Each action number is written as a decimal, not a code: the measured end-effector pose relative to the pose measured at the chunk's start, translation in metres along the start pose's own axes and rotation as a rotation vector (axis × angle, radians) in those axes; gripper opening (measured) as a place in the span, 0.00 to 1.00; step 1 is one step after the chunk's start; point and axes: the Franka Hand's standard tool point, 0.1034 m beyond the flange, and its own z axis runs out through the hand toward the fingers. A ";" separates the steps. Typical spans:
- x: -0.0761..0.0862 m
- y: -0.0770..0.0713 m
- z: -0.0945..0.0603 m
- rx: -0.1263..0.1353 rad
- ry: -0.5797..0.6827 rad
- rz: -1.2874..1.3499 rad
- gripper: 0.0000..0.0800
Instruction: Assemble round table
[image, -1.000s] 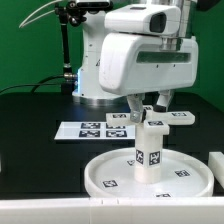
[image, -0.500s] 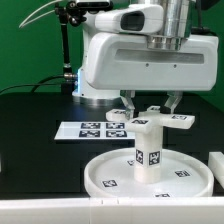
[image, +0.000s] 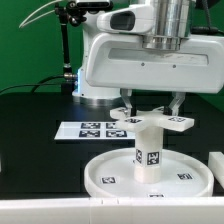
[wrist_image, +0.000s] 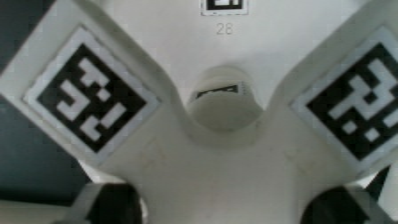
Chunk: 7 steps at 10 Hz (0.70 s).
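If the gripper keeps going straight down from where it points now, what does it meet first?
Probably the cross-shaped base piece right beneath the gripper, on top of the cylinder leg standing in the round disc; contact may already exist.

Smooth white plastic disc (image: 150, 175) and leg (image: 148, 150) (slightly glossy), matt black table (image: 40, 130).

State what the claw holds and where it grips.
The claw holds the cross-shaped base piece by two opposite sides near its middle, over the cylinder leg.

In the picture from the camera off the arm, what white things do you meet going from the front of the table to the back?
Round disc → cylinder leg standing on it → cross-shaped base on top of the leg → marker board behind.
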 end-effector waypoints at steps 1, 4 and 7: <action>0.000 0.001 0.000 0.014 -0.006 0.101 0.55; 0.000 0.002 0.000 0.035 -0.013 0.341 0.55; 0.000 -0.001 0.000 0.039 -0.018 0.541 0.55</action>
